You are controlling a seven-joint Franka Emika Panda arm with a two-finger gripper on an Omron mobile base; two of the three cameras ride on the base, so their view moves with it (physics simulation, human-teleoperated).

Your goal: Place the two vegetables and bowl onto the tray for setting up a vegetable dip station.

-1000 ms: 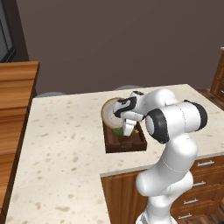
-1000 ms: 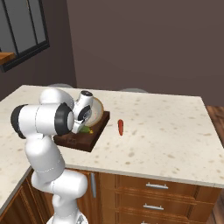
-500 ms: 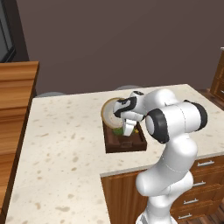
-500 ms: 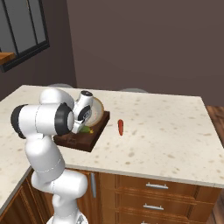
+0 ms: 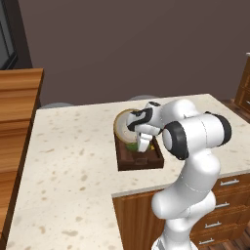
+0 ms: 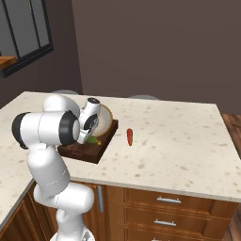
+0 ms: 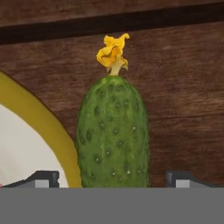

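Right now I see the gripper point(image 7: 112, 180) spread wide, fingertips either side of the cucumber point(image 7: 113, 133), which lies on the tray point(image 5: 140, 161) just beside the bowl point(image 5: 122, 125). Lifting off crooked could drag the cucumber out; the red chilli point(image 6: 130, 136) waits on the counter, right of the tray

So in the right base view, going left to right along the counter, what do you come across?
robot arm → wooden tray, carrying the bowl and cucumber → red chilli pepper → bare counter.
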